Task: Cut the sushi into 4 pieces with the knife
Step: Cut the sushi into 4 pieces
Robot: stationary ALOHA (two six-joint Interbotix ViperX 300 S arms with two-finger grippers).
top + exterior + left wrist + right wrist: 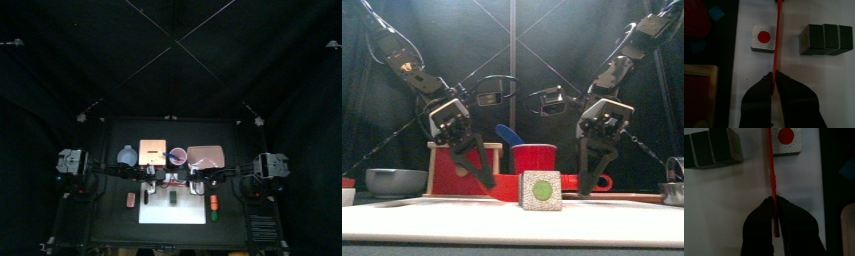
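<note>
The left tool (775,76) has its jaws pressed together on the thin red knife (777,45). The right tool (773,202) is clamped on the same knife from the other side. The blade runs straight out ahead of each tool over the white cutting board (817,75).

Beyond the tips of both tools, the blade separates two parts lying on the board. On one side sits a single cut sushi piece (764,38), showing a white face with a round centre, just beside the blade. On the other side sits a block of three dark green pieces (825,39) joined together, a little apart from the blade. In the front view the block of three stands between the two tools.

Behind the left tool is the wooden box (442,170) with its red front. A blue-grey bowl (393,180) sits on the counter (107,225) farther out past that tool. Between and behind the tools stands the red cup (533,158), holding a blue knife (505,133).
</note>
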